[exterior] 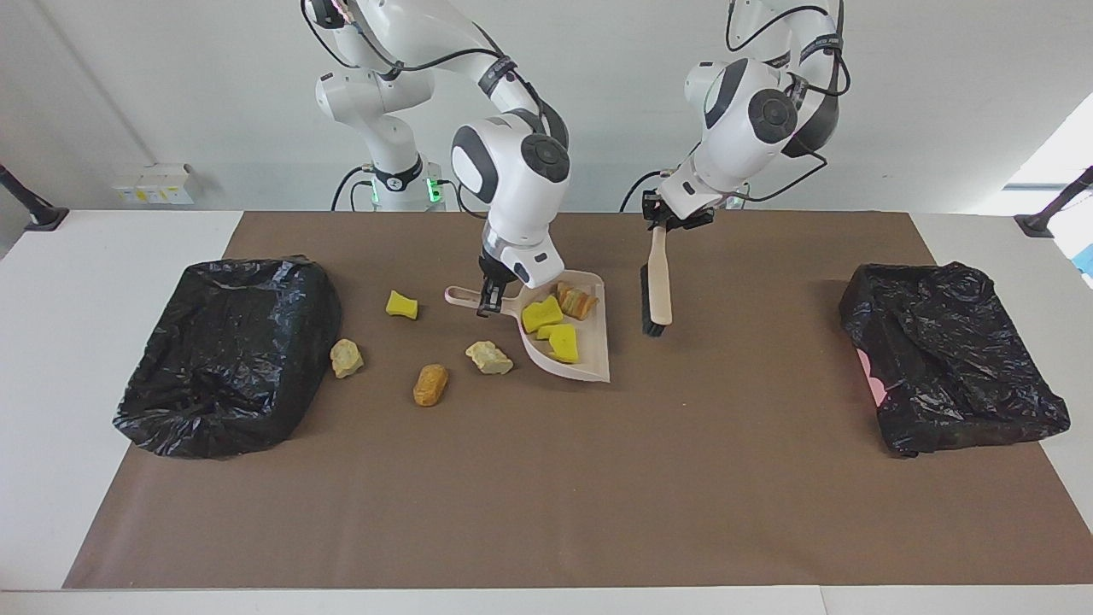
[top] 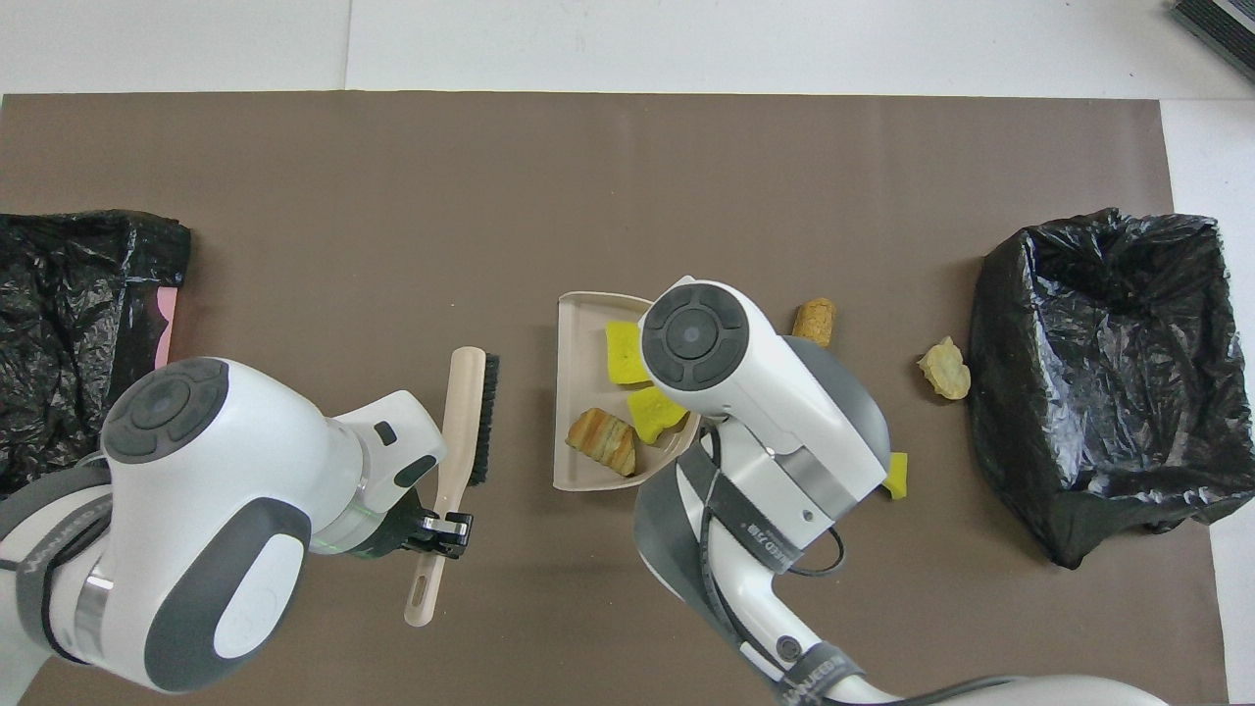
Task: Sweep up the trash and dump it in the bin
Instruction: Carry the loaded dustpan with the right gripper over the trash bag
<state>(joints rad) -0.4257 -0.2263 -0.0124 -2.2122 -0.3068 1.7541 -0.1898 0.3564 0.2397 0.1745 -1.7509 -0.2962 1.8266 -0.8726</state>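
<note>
Right gripper (exterior: 488, 305): facing view, clamped on the pink dustpan's (exterior: 593, 359) handle.
Left gripper (exterior: 675, 219): closed on the brush (exterior: 656, 286), apart from the pan.
Trash in pan (exterior: 555, 320): three pieces.
Loose trash (exterior: 430, 384): four lumps, toward the black bin (exterior: 230, 350).
Overhead view: right arm hides one loose lump, perhaps most of another (top: 895, 475); striped piece (top: 602, 442) shows clearly.
</note>
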